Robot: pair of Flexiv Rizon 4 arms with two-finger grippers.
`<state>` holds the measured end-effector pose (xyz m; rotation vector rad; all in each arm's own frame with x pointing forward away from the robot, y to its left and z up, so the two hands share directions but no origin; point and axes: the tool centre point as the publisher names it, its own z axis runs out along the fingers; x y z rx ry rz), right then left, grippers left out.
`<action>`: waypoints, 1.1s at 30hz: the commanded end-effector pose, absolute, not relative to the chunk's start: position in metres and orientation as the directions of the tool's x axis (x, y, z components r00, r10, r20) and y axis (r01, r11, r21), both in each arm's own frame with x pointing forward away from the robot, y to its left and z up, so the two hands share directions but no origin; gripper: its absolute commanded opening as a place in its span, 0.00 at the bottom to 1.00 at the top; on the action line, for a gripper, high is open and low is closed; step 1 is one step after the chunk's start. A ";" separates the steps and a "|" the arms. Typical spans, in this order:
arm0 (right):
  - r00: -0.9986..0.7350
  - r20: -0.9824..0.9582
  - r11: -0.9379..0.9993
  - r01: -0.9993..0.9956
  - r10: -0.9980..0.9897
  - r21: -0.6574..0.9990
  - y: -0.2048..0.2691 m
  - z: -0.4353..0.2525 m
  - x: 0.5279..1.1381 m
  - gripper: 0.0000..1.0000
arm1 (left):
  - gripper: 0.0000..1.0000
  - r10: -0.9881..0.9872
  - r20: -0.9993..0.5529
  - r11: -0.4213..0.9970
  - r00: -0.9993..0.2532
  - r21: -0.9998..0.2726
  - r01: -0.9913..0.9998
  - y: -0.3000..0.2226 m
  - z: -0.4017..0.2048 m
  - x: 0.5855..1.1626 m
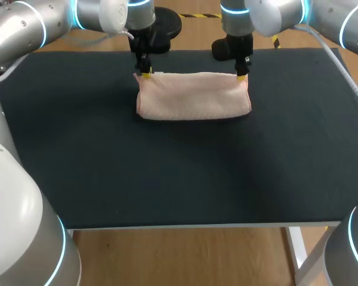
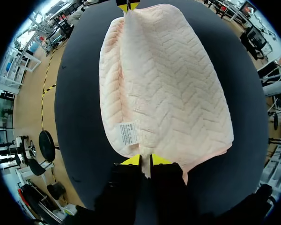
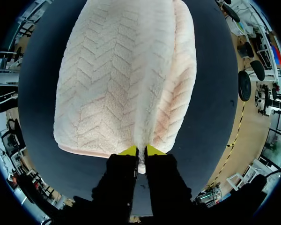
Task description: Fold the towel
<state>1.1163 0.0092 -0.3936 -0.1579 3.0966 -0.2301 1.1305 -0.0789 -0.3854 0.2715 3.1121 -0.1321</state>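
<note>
A pale pink quilted towel lies folded in half on the black mat, near its far edge. My left gripper stands over the towel's far left corner. In the left wrist view the towel stretches away from the gripper, whose fingers pinch a thin strip of its edge beside a white label. My right gripper stands at the far right corner. In the right wrist view its yellow tips close on the towel's edge. My right gripper's tips show at the towel's far end.
The black mat covers the whole table, with wide bare stretches in front of the towel and to both sides. The table's front edge runs across the near side. A black round base stands just past the far edge.
</note>
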 end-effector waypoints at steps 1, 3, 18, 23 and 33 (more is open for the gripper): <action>-0.995 -0.030 0.985 -0.087 -0.093 -0.147 0.006 -0.391 1.118 1.00 | 1.00 0.169 -0.029 0.980 -0.985 -0.098 0.171 -0.074 -0.388 1.131; -0.995 -0.041 0.987 -0.080 -0.087 -0.143 0.005 -0.388 1.119 1.00 | 1.00 0.169 -0.029 0.980 -0.985 -0.098 0.171 -0.074 -0.388 1.131; -0.983 -0.180 0.998 -0.020 -0.032 -0.064 -0.005 -0.329 1.127 1.00 | 1.00 0.142 -0.066 0.975 -0.988 -0.165 0.151 -0.066 -0.371 1.123; -0.981 -0.192 0.999 -0.020 -0.029 -0.050 -0.006 -0.320 1.119 1.00 | 1.00 0.125 -0.097 0.943 -0.987 -0.296 0.148 -0.049 -0.336 1.111; -0.977 -0.209 0.999 -0.043 -0.049 -0.030 0.000 -0.309 1.103 1.00 | 1.00 0.048 -0.204 0.853 -0.978 -0.502 0.146 -0.019 -0.298 1.074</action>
